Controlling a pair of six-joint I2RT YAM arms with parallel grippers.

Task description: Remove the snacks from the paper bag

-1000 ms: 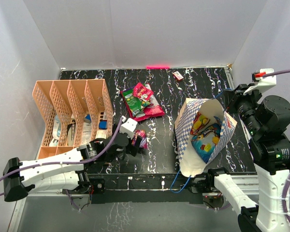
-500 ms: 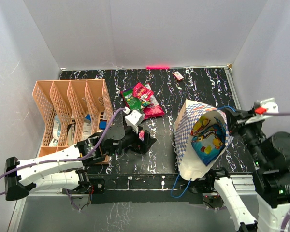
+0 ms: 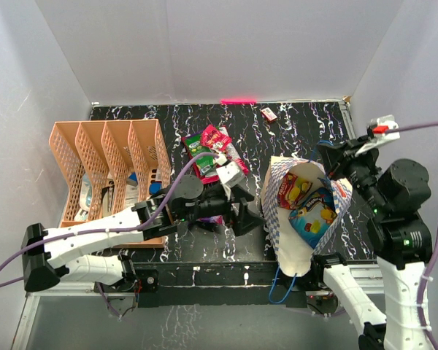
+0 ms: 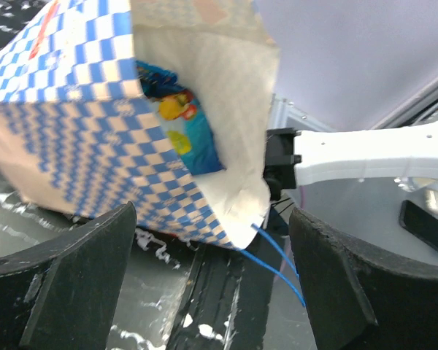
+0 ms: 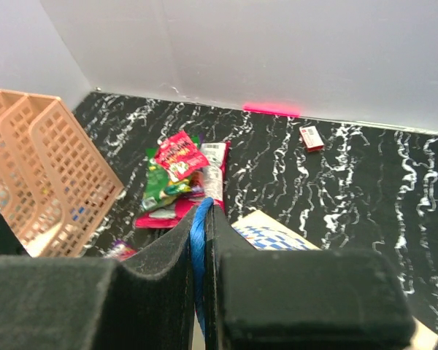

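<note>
So the whole thing comes down to the left arm (image 3: 95, 244) and the mouth of the paper bag (image 3: 277, 191). The bag lies on the bench (image 3: 306, 127) with its long axis running near-to-far, base at the far end and mouth open toward the arms. The right arm (image 3: 405, 189) has its jaws pressed together on the blue cord handle (image 5: 198, 248), which props that mouth open. So the right one's busy, and the left is both free and closer.

The left arm's jaws are spread wide with nothing between them, just beside the bag's left wall. From its wrist camera the opening sits ahead and a bit up-left, with a blue packet (image 4: 179, 135) showing inside. More snacks (image 3: 310, 208) are in there from above.

I'd guess the reach has to go in along the bag's length, not across it, or the jaws just shove the paper wall.
</note>
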